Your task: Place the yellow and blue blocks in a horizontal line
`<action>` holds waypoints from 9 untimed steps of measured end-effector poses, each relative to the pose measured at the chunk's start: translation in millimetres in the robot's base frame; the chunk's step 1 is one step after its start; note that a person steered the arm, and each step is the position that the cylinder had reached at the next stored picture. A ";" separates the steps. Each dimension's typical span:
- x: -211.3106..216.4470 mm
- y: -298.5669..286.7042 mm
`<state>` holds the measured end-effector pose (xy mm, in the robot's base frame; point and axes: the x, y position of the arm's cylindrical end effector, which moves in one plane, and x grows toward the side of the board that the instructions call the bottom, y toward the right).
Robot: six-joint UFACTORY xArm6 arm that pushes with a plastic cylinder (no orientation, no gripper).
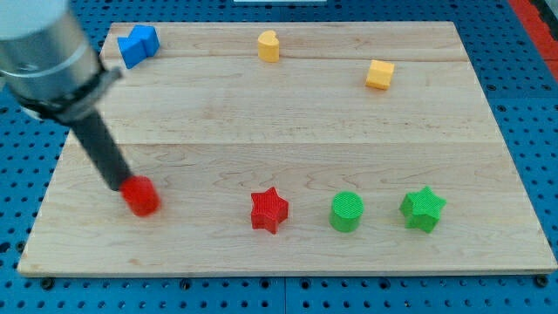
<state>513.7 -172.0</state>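
A blue block (pixel 138 44) of irregular shape lies at the board's top left corner. A yellow heart-like block (pixel 268 45) lies at the top centre. A yellow cube-like block (pixel 379 74) lies to its right, a little lower. My tip (pixel 116 185) is at the lower left of the board, touching the upper left side of a red round block (pixel 139 195). The tip is far from the blue and yellow blocks.
A red star (pixel 268 210), a green cylinder (pixel 346 211) and a green star (pixel 423 208) stand in a row near the board's bottom edge. The wooden board (pixel 288 139) lies on a blue perforated table.
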 end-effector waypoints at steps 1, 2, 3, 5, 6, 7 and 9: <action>5.7 34.8; -55.2 82.2; -119.6 208.4; -177.2 329.5; -217.9 329.4; -222.2 329.2; -179.3 111.8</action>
<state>334.4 -60.2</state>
